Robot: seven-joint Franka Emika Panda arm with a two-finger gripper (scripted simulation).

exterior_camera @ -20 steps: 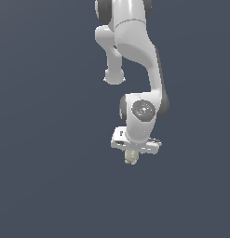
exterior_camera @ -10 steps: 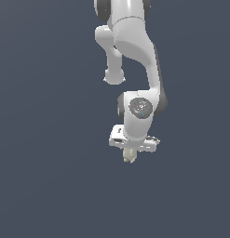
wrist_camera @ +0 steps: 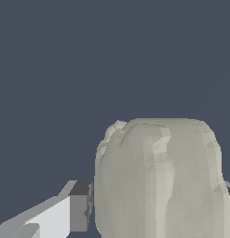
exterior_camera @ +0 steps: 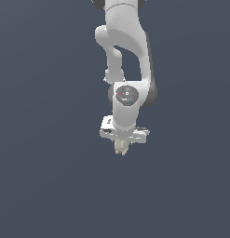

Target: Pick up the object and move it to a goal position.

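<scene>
The object [exterior_camera: 121, 147] is a small pale cream-beige lumpy oblong thing with lengthwise grooves. It hangs below the white arm's hand in the exterior view, held off the dark ground. My gripper [exterior_camera: 122, 145] is shut on it. In the wrist view the object [wrist_camera: 158, 181] fills much of the picture, pressed between the two fingers [wrist_camera: 77, 211], one on each side. Its lower part is out of the picture there.
The white arm [exterior_camera: 125, 51] reaches down from the exterior view's top centre. A plain dark grey-blue ground [exterior_camera: 42, 186] lies all around. No goal mark shows in either view.
The gripper with the object has risen a little and shifted slightly toward the exterior view's left. The grip has not changed.
</scene>
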